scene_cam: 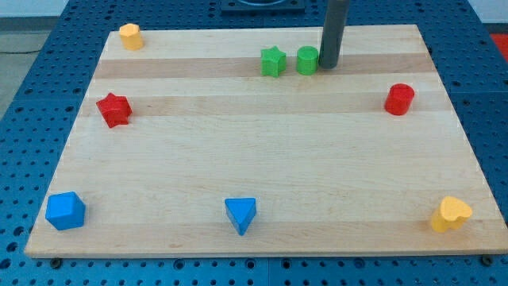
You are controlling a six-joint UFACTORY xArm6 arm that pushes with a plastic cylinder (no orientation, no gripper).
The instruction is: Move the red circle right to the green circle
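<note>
The red circle [399, 99], a short upright cylinder, stands alone near the bench's [262, 183] right edge in the view, well apart from the green circle [307, 60], an upright cylinder near the view's top just right of centre.

dark rod upright, my tip [327, 67] on board

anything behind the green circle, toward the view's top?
Only bare board behind the green circle. My tip sits at its right edge, apparently touching; the green star is on its left. Nothing looks hidden.
</note>
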